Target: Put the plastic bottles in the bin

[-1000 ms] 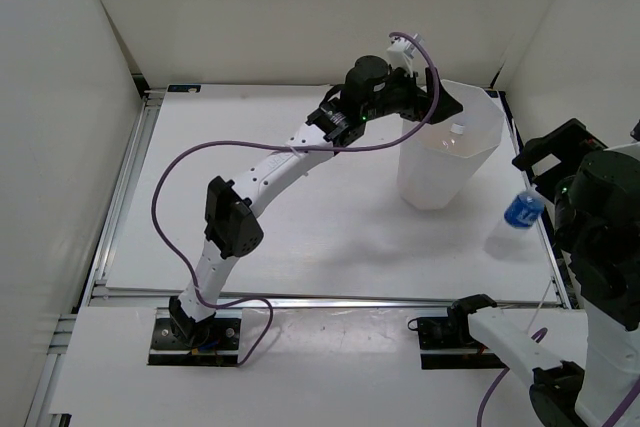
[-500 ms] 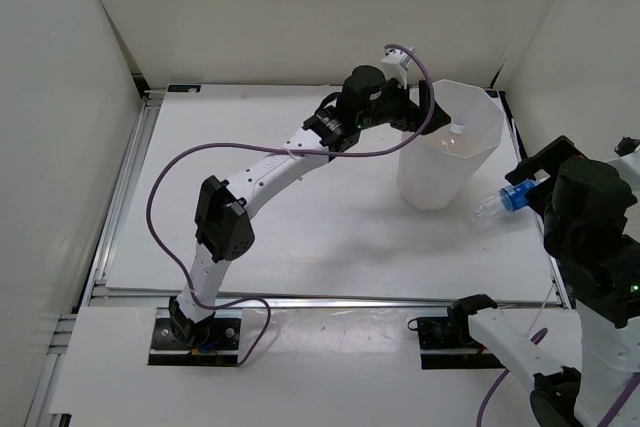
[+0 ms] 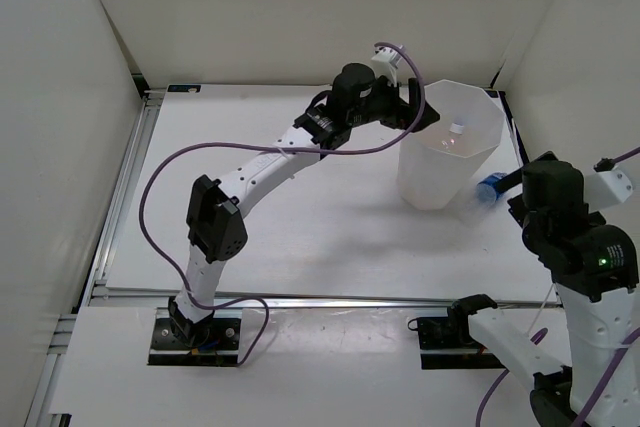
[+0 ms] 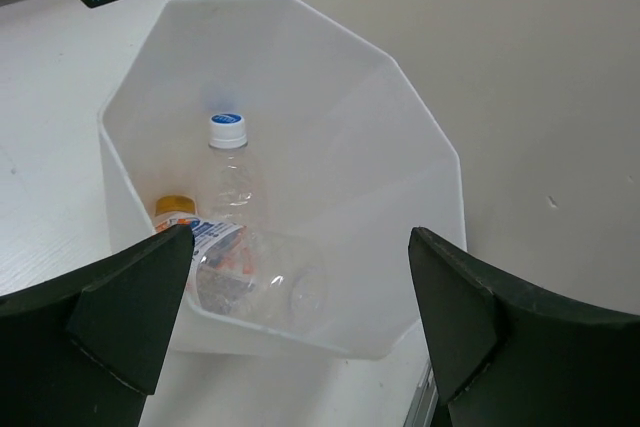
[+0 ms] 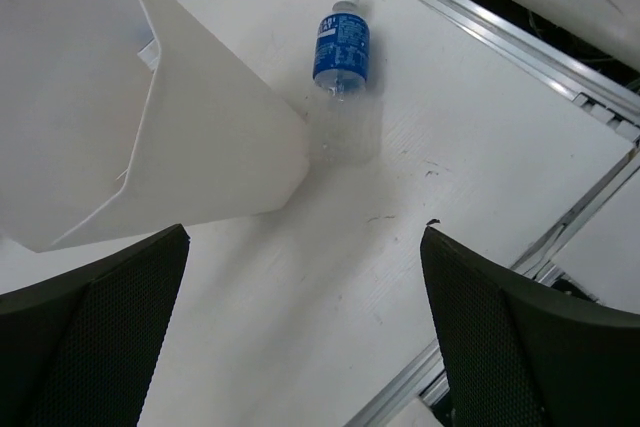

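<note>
Three bottles [image 4: 228, 182] in bin [image 4: 330, 77], blue-label bottle [image 5: 342, 45] now closer beside it; left gripper [image 4: 300, 247], right gripper [image 5: 303, 237] spread-fingered.

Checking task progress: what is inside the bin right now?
Three bottles show: the plain clear bottle, the red-white-blue labelled bottle lying down, and the orange bottle, only its cap end visible. The floor of the bin beneath them is covered.
</note>
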You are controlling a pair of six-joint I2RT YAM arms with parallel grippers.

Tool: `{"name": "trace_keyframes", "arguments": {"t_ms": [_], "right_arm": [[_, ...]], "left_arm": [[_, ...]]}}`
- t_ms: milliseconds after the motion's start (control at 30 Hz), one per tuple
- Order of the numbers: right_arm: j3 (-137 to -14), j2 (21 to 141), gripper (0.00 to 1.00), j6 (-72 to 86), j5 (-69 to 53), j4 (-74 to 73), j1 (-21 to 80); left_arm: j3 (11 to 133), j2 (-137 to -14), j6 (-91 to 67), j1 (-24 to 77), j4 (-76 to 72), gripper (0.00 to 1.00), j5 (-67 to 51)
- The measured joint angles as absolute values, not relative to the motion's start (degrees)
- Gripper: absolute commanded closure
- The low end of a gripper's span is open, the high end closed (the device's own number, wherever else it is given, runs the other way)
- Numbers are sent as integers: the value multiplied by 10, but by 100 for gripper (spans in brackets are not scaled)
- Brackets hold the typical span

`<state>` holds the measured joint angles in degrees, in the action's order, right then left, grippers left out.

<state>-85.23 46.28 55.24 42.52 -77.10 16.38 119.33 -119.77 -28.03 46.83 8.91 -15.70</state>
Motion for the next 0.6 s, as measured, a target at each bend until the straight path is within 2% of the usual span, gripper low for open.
{"name": "trace_keyframes", "arguments": {"t_ms": [200,300,433,600], "right_arm": [[-839,467,0,602,425,-774,164],[-870,495,0,607,426,-783,163],[-985,560,0,576,458,-784,163],[-1142,627,0,417,518,-746,163]], "left_arm": [[1138,-1153,-266,459,92,0,-152],[1094,-1119,-256,451,99,0,-134],[1022,-1063,-237,427,105,0,-104],[951,-1003,-225,371,112,0,-84]]}}
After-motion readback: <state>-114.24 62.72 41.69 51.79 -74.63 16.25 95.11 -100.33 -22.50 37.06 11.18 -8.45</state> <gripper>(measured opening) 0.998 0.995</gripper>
